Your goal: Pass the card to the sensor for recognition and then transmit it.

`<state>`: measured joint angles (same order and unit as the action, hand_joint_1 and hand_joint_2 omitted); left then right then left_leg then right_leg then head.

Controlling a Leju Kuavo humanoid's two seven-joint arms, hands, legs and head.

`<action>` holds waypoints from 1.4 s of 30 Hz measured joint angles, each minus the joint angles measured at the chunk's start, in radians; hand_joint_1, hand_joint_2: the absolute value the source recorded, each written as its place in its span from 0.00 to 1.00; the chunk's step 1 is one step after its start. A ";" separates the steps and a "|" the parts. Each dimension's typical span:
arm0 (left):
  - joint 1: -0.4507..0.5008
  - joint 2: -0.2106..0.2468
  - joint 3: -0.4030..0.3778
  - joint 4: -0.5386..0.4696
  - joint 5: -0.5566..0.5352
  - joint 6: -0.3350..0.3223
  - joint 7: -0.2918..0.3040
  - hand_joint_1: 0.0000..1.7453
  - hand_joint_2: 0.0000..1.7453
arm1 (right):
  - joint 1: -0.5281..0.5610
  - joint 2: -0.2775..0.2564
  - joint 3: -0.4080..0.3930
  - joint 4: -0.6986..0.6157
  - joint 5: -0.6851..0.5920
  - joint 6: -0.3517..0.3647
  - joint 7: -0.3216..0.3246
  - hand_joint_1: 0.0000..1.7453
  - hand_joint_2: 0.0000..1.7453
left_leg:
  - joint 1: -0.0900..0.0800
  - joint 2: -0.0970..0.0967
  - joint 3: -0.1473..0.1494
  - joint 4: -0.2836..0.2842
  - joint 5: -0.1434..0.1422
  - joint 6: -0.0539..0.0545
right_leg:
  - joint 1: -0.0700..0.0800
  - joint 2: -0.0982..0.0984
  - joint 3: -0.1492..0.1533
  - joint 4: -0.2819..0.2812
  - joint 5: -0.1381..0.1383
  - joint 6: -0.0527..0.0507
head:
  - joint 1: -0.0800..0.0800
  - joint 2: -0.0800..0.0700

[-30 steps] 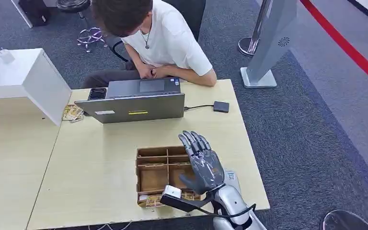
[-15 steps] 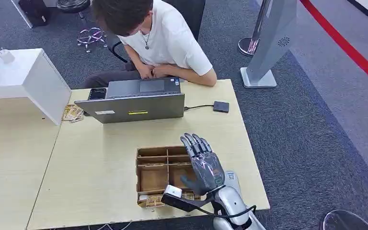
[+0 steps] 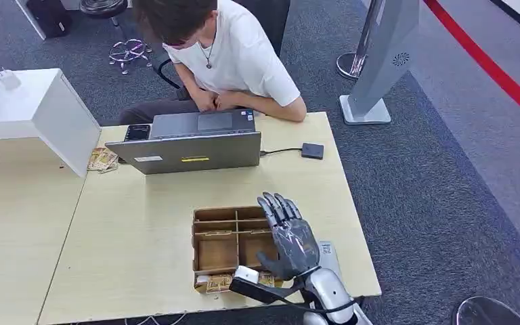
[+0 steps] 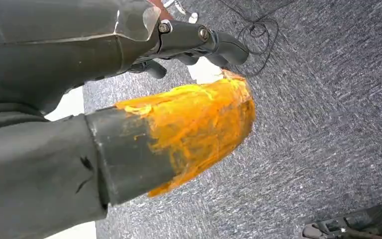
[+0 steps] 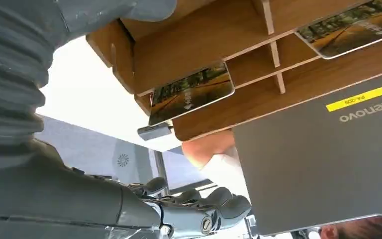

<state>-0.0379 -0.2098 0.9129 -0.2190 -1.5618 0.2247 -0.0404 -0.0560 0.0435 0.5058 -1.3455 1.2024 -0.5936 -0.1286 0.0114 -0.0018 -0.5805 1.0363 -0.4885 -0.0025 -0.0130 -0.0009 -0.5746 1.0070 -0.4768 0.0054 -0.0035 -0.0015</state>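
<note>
My right hand (image 3: 290, 237) hovers over the right side of a brown wooden compartment box (image 3: 227, 212) near the table's front edge; its fingers are stretched out and apart and hold nothing. Picture cards (image 3: 218, 282) lie at the box's near edge. In the right wrist view the right hand (image 5: 79, 199) is close to the box (image 5: 204, 35), with one card (image 5: 191, 92) standing in a slot and another card (image 5: 350, 27) further along. A small dark square sensor (image 3: 313, 150) lies at the table's far right, cabled to the laptop. My left hand (image 4: 129, 99), its thumb smeared orange, hangs over grey carpet and holds nothing.
A grey laptop (image 3: 189, 152) stands open beyond the box, with a person in a white shirt (image 3: 237, 61) seated behind it. A white cabinet (image 3: 34, 112) stands at the left with loose cards (image 3: 101, 160) beside it. A phone (image 3: 137, 132) lies by the laptop.
My right hand has drawn back a little toward the table's near edge and sunk lower over the box. Its fingers stay spread.
</note>
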 joint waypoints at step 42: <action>0.000 0.000 0.000 0.000 -0.001 -0.001 0.000 0.00 0.00 | 0.000 0.000 -0.002 -0.023 0.003 0.000 0.000 0.29 1.00 | 0.000 0.000 0.000 0.000 0.000 0.000 | 0.000 0.000 0.000 0.000 0.000 0.000 | 0.000 0.000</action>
<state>-0.0379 -0.2098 0.9129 -0.2190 -1.5629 0.2239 -0.0408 -0.0565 0.0435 0.5039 -1.3684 1.2051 -0.5932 -0.1289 0.0114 -0.0019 -0.5806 1.0362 -0.4885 -0.0025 -0.0130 -0.0009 -0.5746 1.0070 -0.4768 0.0054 -0.0038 -0.0015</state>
